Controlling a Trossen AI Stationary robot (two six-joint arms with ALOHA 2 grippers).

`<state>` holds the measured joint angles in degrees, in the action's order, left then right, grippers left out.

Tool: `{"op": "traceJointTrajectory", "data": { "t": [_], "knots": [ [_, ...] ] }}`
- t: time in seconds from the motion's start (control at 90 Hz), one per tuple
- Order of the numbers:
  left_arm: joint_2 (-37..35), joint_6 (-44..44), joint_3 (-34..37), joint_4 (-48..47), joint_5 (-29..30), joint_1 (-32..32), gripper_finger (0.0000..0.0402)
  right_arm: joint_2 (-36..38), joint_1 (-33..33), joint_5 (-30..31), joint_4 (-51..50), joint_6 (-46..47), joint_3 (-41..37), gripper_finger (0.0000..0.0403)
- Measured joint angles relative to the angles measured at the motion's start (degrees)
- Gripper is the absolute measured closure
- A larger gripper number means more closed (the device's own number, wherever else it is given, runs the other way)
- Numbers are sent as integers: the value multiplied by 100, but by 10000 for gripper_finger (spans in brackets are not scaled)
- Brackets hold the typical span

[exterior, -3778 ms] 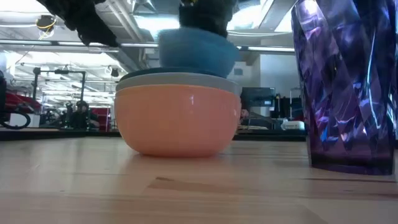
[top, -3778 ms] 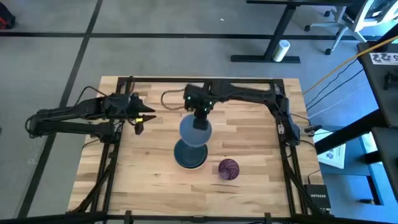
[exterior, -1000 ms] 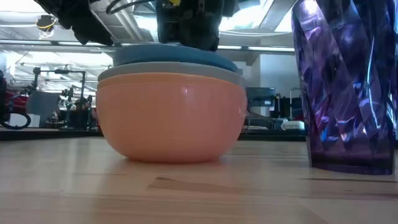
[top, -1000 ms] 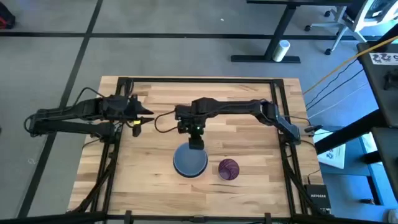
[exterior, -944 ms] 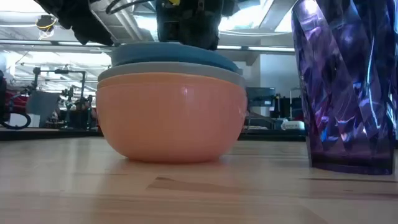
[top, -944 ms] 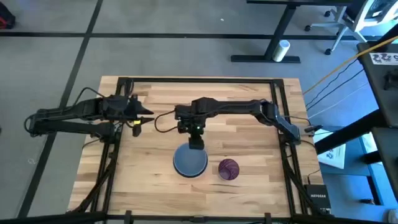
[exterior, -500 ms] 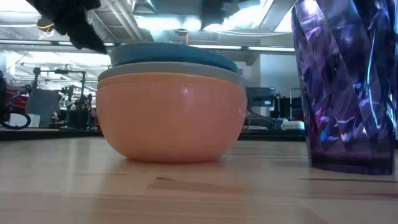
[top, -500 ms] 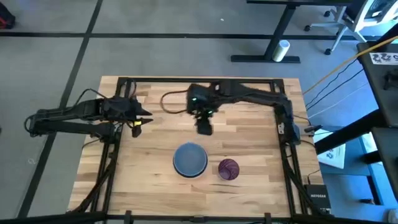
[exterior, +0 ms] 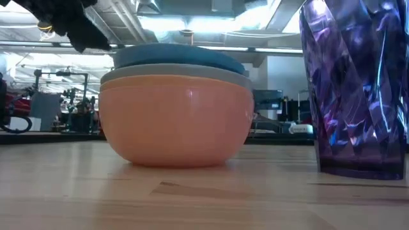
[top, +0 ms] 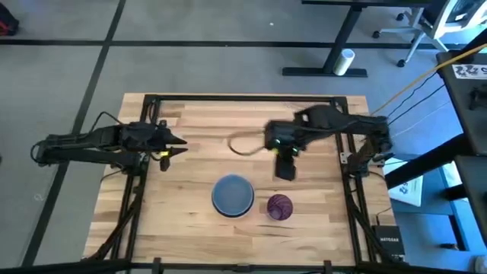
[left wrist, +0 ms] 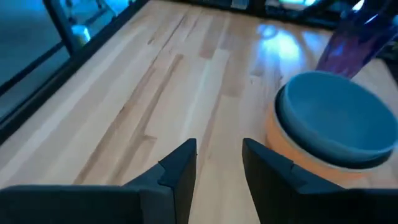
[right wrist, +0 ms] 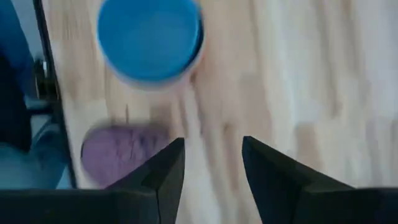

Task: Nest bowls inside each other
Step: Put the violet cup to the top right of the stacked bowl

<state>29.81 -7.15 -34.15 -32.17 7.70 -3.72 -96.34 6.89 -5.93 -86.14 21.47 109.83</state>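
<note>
Wooden table (top: 190, 175) on grey carpet, desks beyond.
The bowls (top: 233, 195) sit nested at 6 o'clock, purple cup (top: 279, 206) just beside at 3 o'clock. Right gripper (top: 284, 172), fingers apart and empty, hovers at their 1 o'clock; left gripper (top: 169, 149), fingers apart, waits at 10 o'clock.

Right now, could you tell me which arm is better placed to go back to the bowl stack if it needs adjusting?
Probably the right. The right gripper, fingers open, hangs just beside the bowl stack, near the purple cup. The left gripper, also open, waits farther off by the table's left edge.
</note>
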Motion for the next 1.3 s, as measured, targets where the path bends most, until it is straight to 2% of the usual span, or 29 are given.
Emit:
{"op": "traceJointTrajectory", "data": {
  "t": [0.122,0.233,0.422,0.711,1.3],
  "knots": [
    [-45,-19,2,-8,2,36,288,503,214,-333,929,560,-1423,255],
    [-47,-15,2,-11,2,36,288,907,383,-446,1335,972,-2433,256],
    [-47,-17,2,-14,4,36,288,1415,703,-849,2450,1761,-3627,256],
    [-47,-81,2,15,106,19,288,1668,816,-852,3219,2312,-3751,256],
    [-47,-187,2,-19,105,30,288,1443,1185,-396,3207,2343,-3749,256]
  ]
}}
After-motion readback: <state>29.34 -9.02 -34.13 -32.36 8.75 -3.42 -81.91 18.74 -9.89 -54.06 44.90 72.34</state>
